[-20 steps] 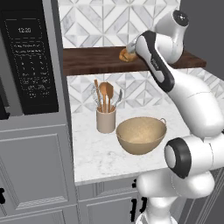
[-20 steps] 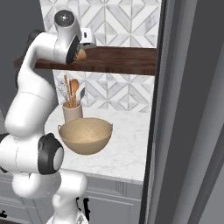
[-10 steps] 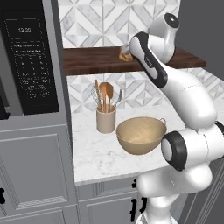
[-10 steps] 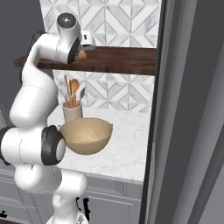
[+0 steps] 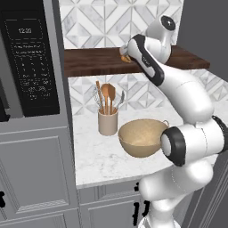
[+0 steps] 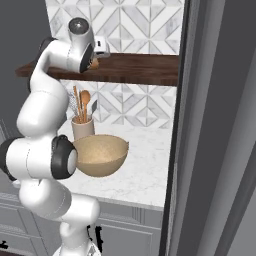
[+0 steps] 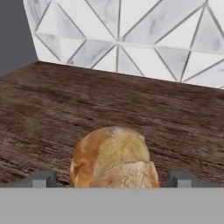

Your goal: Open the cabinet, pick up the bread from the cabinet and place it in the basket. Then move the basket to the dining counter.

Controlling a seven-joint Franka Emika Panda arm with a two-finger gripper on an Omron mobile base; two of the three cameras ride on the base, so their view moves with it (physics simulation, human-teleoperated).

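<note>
The bread (image 7: 113, 157), a small golden-brown roll, lies on the dark brown cabinet shelf (image 7: 52, 109), close in front of the hand camera. My gripper (image 7: 112, 179) is open, and its fingertips (image 7: 41, 179) stand on either side of the roll with a gap to each. In the left base view the bread (image 5: 126, 58) peeks out beside the arm on the cabinet (image 5: 93, 62). From the right, the gripper (image 6: 95, 61) reaches onto the cabinet (image 6: 140, 69). The tan basket (image 5: 140, 138) sits below on the marble worktop. The dining counter is out of view.
A beige utensil cup (image 5: 107, 122) with wooden spoons stands left of the basket under the shelf. A black microwave (image 5: 29, 58) sits in the grey unit at left. A tall dark grey panel (image 6: 215, 130) closes off the right. Patterned tiles (image 7: 131, 35) back the shelf.
The arm's upper links have swung and the hand has shifted a little left along the shelf, closer to the roll. Basket and cup have not moved.
</note>
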